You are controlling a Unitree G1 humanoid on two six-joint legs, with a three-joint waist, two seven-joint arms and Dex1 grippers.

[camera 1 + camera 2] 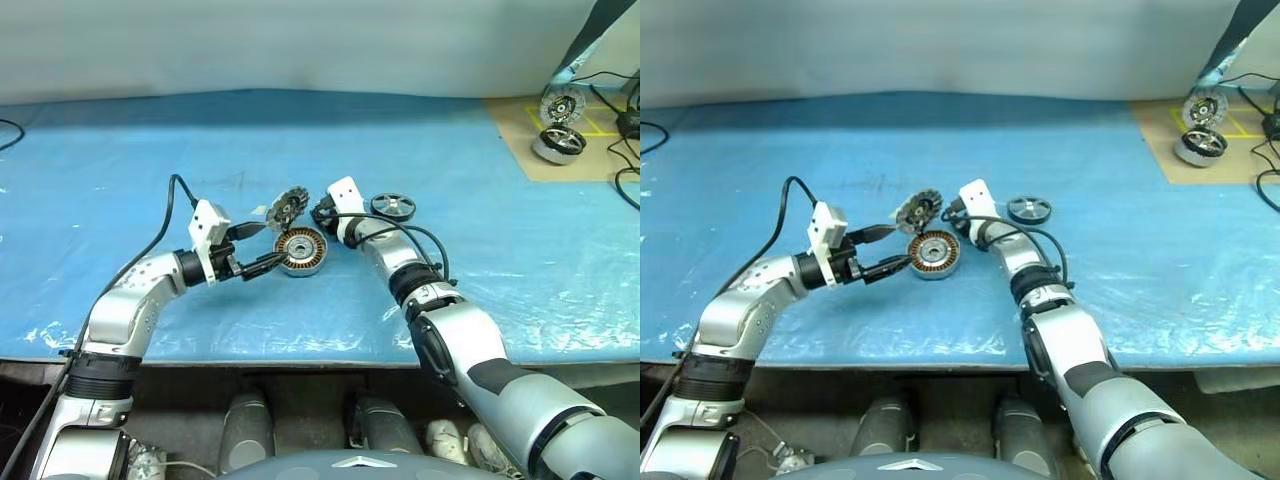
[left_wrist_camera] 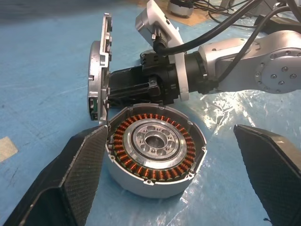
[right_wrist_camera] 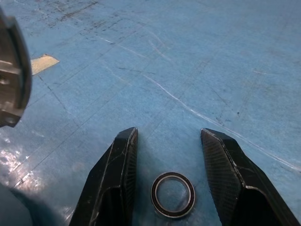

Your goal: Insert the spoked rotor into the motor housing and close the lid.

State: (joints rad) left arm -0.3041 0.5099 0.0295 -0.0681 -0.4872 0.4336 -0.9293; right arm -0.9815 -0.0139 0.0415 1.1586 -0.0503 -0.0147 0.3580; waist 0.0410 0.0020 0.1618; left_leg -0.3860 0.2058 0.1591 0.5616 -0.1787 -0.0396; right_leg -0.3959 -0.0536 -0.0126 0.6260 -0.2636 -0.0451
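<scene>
Left gripper (image 2: pixel 169 188) is sitting spread wide beside and above the motor housing (image 1: pixel 301 250), right gripper (image 3: pixel 169 179) half-open holding nothing, spoked rotor (image 1: pixel 393 207) waiting nearby; bumping the upright lid (image 1: pixel 288 208) risks it flopping shut

A blue plastic-covered table (image 1: pixel 120 180) (glossy, wrinkled at its near edge) meets a pale wall (image 1: pixel 300 40) behind.

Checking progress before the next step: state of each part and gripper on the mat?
motor housing: upright on the mat, coils exposed, no rotor inside
lid: swung open, standing on edge
spoked rotor: flat on the mat, apart from the housing
thin ring: flat on the mat
left gripper: open, beside and above the housing
right gripper: open, nothing held
</scene>
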